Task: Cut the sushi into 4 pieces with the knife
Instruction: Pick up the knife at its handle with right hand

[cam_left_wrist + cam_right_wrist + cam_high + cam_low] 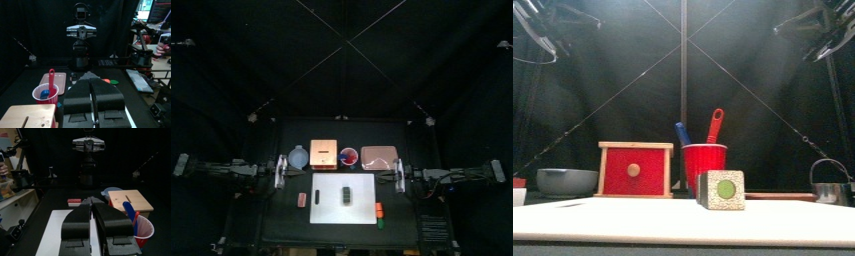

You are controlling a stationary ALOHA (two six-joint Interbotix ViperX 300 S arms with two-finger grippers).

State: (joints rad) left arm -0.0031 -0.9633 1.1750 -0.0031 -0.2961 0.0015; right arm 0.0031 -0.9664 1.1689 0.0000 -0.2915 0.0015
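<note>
The dark green sushi roll lies on the white cutting board in one piece; the front view shows it end-on. Behind it stands the red cup, holding the blue knife and the red knife. My left gripper hangs shut and empty at the table's left, level with the cup. At the right, my right gripper is also shut and empty. Both are high above the table, apart from the roll and knives.
Along the back stand the blue-grey bowl, the wooden box with its red drawer front and the pink tray. A small metal pot with a hoop handle is at the right. Small toys lie left and right of the board.
</note>
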